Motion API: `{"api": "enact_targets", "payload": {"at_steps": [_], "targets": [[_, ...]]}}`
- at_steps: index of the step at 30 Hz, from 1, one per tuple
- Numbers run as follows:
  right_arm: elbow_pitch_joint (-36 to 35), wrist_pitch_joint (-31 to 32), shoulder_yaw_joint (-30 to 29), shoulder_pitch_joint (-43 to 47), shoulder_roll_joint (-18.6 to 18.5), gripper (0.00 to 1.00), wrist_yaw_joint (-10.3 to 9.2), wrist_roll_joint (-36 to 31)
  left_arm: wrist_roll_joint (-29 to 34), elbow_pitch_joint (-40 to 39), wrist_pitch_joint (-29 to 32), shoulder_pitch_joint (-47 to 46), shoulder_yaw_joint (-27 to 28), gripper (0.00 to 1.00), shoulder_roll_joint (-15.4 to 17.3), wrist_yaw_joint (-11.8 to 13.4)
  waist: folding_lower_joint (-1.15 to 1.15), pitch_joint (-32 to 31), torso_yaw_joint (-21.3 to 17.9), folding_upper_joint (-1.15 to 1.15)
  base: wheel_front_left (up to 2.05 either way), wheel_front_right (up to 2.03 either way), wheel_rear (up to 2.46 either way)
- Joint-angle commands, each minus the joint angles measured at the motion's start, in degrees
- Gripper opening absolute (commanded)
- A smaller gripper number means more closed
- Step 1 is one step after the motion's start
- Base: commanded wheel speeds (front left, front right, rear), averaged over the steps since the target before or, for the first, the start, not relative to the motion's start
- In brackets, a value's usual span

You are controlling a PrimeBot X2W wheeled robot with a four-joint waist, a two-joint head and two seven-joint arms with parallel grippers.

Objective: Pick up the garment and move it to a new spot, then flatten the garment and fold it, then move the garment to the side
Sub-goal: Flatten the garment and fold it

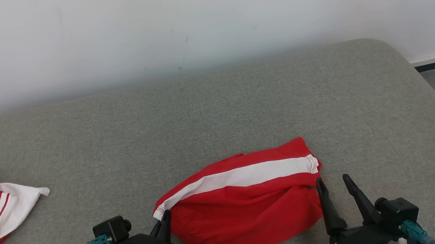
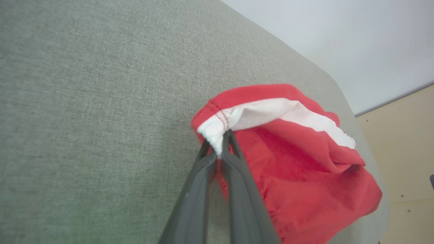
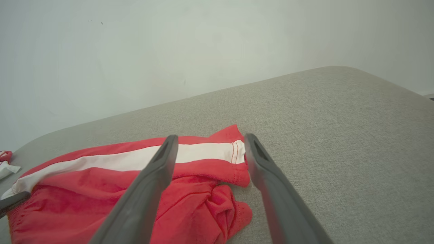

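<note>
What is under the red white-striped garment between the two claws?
The red white-striped cloth garment lies on the grey-green woven fabric surface, visible all around it. Its bunched folds cover whatever is directly beneath, so that cannot be seen.

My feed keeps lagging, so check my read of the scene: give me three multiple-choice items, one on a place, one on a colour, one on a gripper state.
1. Where in the head view does the second red-and-white cloth lie?
A. at the far left edge
B. up against the wall
C. at the far right edge

2. What colour is the stripe along the red garment?
A. blue
B. white
C. black

3. How does the left gripper stand?
A. wide open
B. shut on the garment's striped corner
C. shut on nothing

Answers:
1 A: the cloth lies at the picture's left edge on the grey cushion.
2 B: a white band runs the garment's length.
3 B: the left wrist view shows it pinching the white hem, while the right gripper stands open at the other end.
</note>
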Motion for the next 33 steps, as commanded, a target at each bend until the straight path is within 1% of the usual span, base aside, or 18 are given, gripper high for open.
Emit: {"api": "enact_targets", "payload": {"at_steps": [1,5,6,8,11,14,17,21,25,27,33], "targets": [[-0.07,-0.05,0.04,-0.40,0.10,1.00,-0.13,-0.72,0.13,0.11,-0.51,-0.64,-0.18,0.00,0.08,-0.07,-0.01,0.08,0.07,0.00,0.00,0.00,0.00],[0.08,3.30,0.29,-1.80,-0.46,1.00,-0.13,-1.79,0.85,-0.41,-1.41,-0.64,-0.45,0.00,0.51,-0.25,-0.01,0.50,0.22,0.00,0.00,0.00,0.00],[0.08,3.30,0.29,-1.80,-0.46,1.00,-0.13,-1.79,0.85,-0.41,-1.41,-0.64,-0.45,0.00,0.51,-0.25,-0.01,0.50,0.22,0.00,0.00,0.00,0.00],[0.50,7.00,-0.06,-3.25,-1.58,1.00,-0.13,-1.99,1.12,-0.84,-1.81,-0.58,-0.66,0.00,0.66,-0.35,-0.01,0.84,0.29,0.00,0.00,0.00,0.00],[1.56,14.38,-1.22,-6.07,-3.22,1.00,-0.13,-0.98,1.61,-1.60,-2.13,-0.55,-0.98,0.00,0.94,-0.41,-0.01,1.62,0.47,0.00,0.00,0.00,0.00],[3.02,21.21,-3.62,-9.69,-4.38,1.00,-0.13,-0.19,2.29,-2.42,-2.40,-0.74,-1.61,0.00,1.25,-0.53,-0.01,2.64,0.88,0.00,0.00,0.00,0.00],[5.21,27.10,-4.87,-12.47,-4.42,1.00,-0.13,0.99,2.79,-3.02,-2.43,-0.81,-2.15,0.00,1.42,-0.87,-0.01,3.54,1.48,0.00,0.00,0.00,0.00],[7.84,32.58,-5.73,-15.84,-4.21,1.00,-0.13,2.75,2.83,-3.44,-2.21,-1.45,-2.55,0.00,1.48,-0.73,-0.01,4.65,2.22,0.00,0.00,0.00,0.00],[10.21,34.28,-5.57,-18.53,-4.14,1.00,-0.13,2.87,2.85,-3.54,-2.15,-2.03,-2.65,0.00,1.53,-0.56,-0.01,5.40,2.69,0.00,0.00,0.00,0.00],[11.47,34.75,-4.57,-19.35,-4.16,1.00,-0.13,3.03,2.81,-3.53,-2.14,-2.22,-2.66,0.00,1.60,-0.49,-0.01,5.60,2.79,0.00,0.00,0.00,0.00],[13.97,34.56,-2.98,-20.88,-3.97,1.00,-0.13,3.68,2.51,-3.37,-2.27,-2.51,-2.61,0.00,1.80,-0.29,-0.01,5.90,2.86,0.00,0.00,0.00,0.00]]}}
